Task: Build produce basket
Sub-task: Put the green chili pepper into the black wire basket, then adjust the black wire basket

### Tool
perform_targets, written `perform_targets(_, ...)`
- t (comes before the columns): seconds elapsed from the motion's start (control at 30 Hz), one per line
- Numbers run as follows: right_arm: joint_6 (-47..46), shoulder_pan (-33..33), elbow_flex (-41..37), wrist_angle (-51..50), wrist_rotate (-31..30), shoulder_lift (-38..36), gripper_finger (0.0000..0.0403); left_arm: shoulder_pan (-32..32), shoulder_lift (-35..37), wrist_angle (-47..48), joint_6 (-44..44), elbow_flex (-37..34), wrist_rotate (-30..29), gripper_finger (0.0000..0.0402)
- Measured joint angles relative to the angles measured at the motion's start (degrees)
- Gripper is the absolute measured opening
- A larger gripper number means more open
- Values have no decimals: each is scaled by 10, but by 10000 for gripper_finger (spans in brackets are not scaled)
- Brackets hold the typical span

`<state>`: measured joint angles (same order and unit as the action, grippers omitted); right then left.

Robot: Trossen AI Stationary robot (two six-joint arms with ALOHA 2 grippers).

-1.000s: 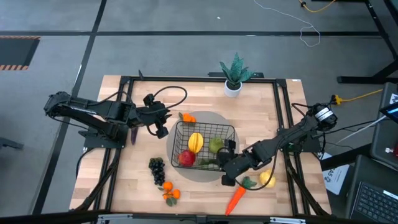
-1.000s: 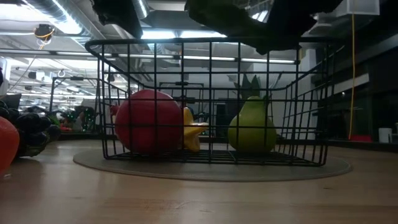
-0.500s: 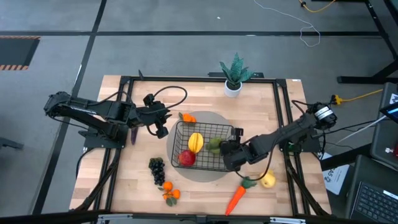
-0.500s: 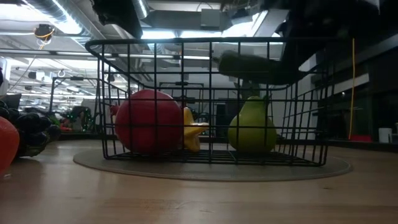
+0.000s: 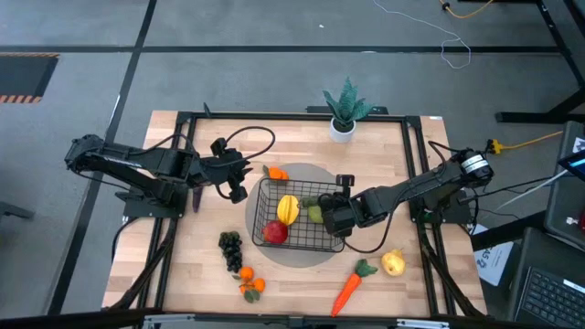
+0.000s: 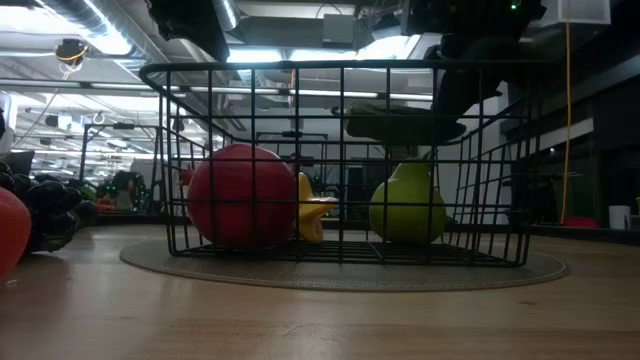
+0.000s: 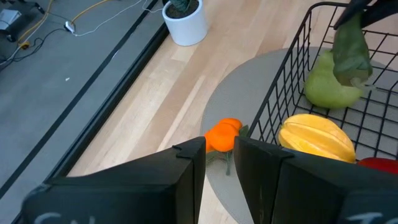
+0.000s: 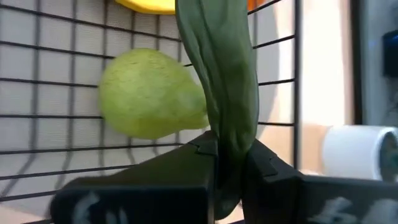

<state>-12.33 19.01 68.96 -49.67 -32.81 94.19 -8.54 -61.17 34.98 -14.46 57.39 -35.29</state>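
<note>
The right gripper, closed on a dark green vegetable, holds it inside the basket above the green pear; judged next move: release it there, while the left gripper, nearly closed and empty, waits beside the basket.
</note>
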Motion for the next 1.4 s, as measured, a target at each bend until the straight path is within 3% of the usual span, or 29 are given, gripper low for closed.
perform_targets(0.17,40,-1,0,8,-20,0,19,0,0,0,0,0,0,73)
perform_targets(0.43,57,-1,0,72,-2,0,27,0,0,0,0,0,0,73)
perform_targets(0.93,23,-20,0,75,8,0,148,0,0,0,0,0,0,73)
perform_targets(1.1,66,-28,0,59,11,0,154,0,0,0,0,0,0,73)
perform_targets(1.23,111,-38,0,49,49,0,154,0,0,1,0,0,0,73)
perform_targets(1.4,115,-60,0,48,64,0,155,0,0,1,0,0,0,73)
